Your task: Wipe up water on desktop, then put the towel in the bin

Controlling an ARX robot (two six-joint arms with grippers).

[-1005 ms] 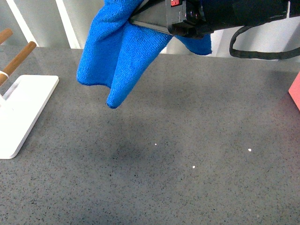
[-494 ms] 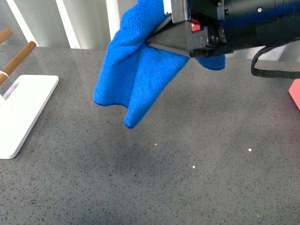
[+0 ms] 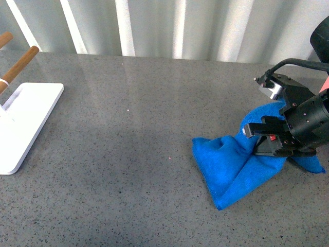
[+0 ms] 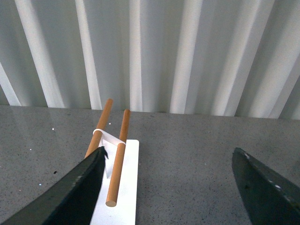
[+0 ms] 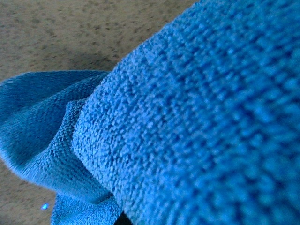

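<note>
Desktop: dark grey, stone-like flat surface (image 3: 128,170) with fine black and white speckles and a slight sheen, filling the near and middle ground.
Towel: bright blue, fuzzy microfibre cloth (image 3: 226,164), crumpled into a rough wedge, lay on the desktop at the near right; its loops filled the right wrist view.
Right gripper: black, blocky metal-and-plastic tool (image 3: 259,140) sat on the towel's right part, its jaws narrow and pinched on a raised fold of the cloth.
Left gripper: two dark, smooth tapered fingers (image 4: 75,192) stood spread wide with nothing between them, above the desktop, well apart from the towel.
Stand: flat white rounded-corner base (image 3: 28,118) rested at the left, carrying two brown wooden rods (image 3: 20,64) tilted upward.
Wall: pale ribbed vertical panels (image 3: 180,25) ran behind the desktop's far edge.
</note>
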